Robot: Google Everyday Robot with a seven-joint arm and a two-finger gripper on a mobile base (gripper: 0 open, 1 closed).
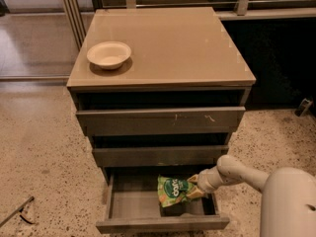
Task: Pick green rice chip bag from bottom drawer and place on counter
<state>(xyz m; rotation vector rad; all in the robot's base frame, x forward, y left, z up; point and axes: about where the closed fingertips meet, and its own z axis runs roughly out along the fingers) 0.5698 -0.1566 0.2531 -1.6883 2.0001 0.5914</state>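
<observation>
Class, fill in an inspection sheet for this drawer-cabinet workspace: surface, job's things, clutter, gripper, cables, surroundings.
Surface: the counter is glossy beige and flat.
Job's things: the green rice chip bag is held in the gripper, being lifted out of the pulled-out bottom drawer, right of its middle.
Clutter: one white bowl near the counter's front left corner.
Gripper: the gripper is rising out of the bottom drawer at the bag's right edge, its arm reaching in from the right.
Cables: none certain; a thin dark item lies on the floor at lower left, and I cannot tell what it is.
Surroundings: speckled floor; the two upper drawers stand slightly out.
</observation>
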